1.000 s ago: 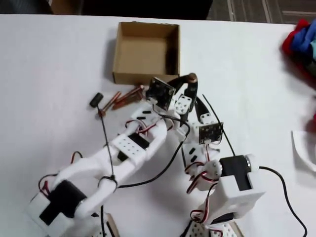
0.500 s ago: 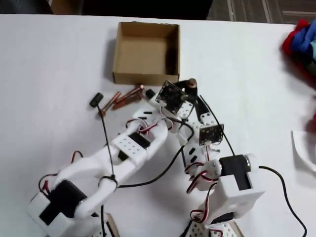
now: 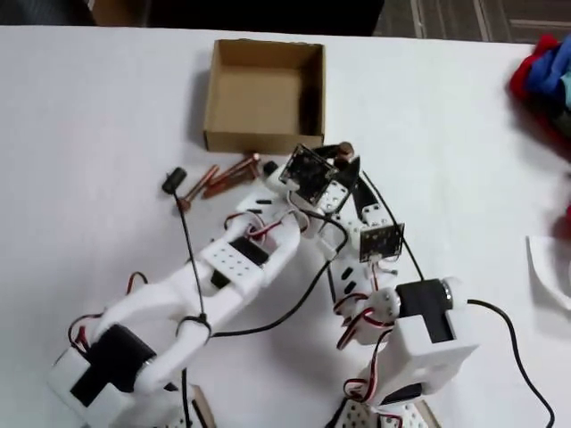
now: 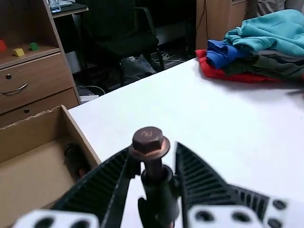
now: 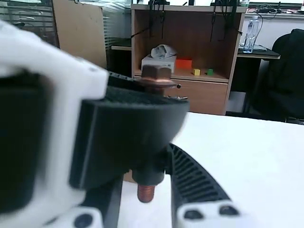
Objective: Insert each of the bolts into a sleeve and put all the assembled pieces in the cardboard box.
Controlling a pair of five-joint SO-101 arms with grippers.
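A copper-headed bolt stands upright in a black sleeve, just to the near right of the cardboard box. My right gripper is shut on the sleeve, and the bolt's threaded end sticks out below it. My left gripper is open, with a ribbed finger on each side of the bolt and a small gap to its shaft. In the high view the bolt head shows where both arms meet. Loose bolts and a loose sleeve lie left of the arms.
Another small black sleeve lies beside the left gripper's body. The box wall is close to the bolt, and a dark piece lies inside. Piled clothes sit at the far right edge. Cables trail around both arms.
My left gripper has swung right, away from the loose bolts, and now straddles the bolt held by the right gripper. The bolt head has shifted slightly toward the near side.
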